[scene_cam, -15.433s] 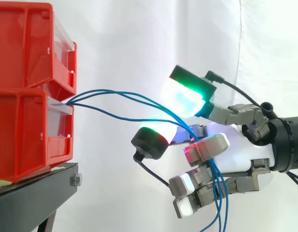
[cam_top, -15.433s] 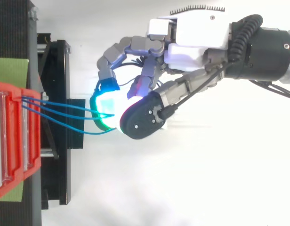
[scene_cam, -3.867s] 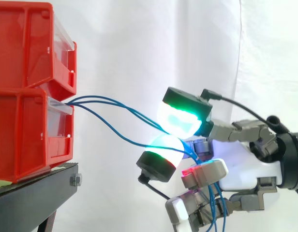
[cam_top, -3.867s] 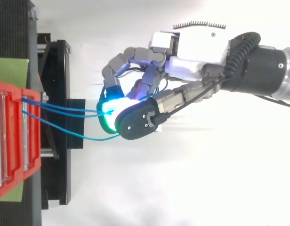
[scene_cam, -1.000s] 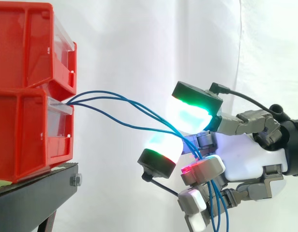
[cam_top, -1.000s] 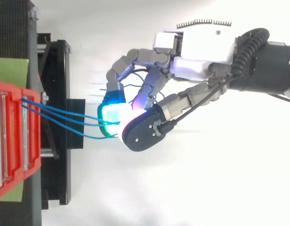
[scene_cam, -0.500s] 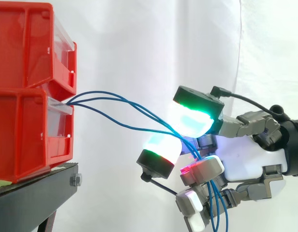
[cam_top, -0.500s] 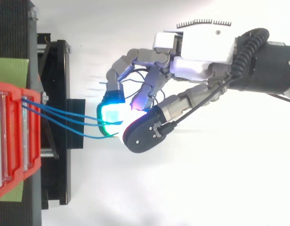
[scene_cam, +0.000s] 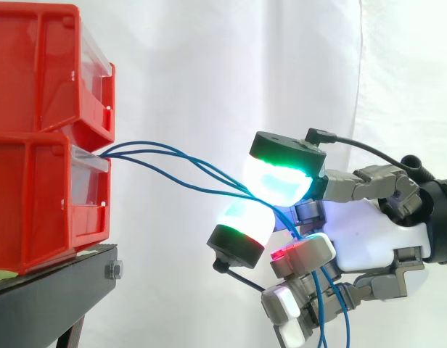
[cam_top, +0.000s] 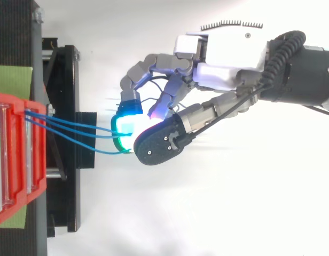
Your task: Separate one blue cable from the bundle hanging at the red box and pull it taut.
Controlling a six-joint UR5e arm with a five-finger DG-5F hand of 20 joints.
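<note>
My hand [scene_cam: 368,239] is curled round the blue cables [scene_cam: 115,152]; all three look to run between my pads [scene_cam: 278,181]. I should pinch just one, let the rest slip, then draw away from the red box [scene_cam: 42,196] beyond my fingertips. The cables sag now.

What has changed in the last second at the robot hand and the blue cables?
The robot hand lowered its green-glowing fingertip and brought the black-backed pad closer to it, narrowing the gap round the blue cables. The cables still sag, and the red bins and black stand are unchanged.
</note>
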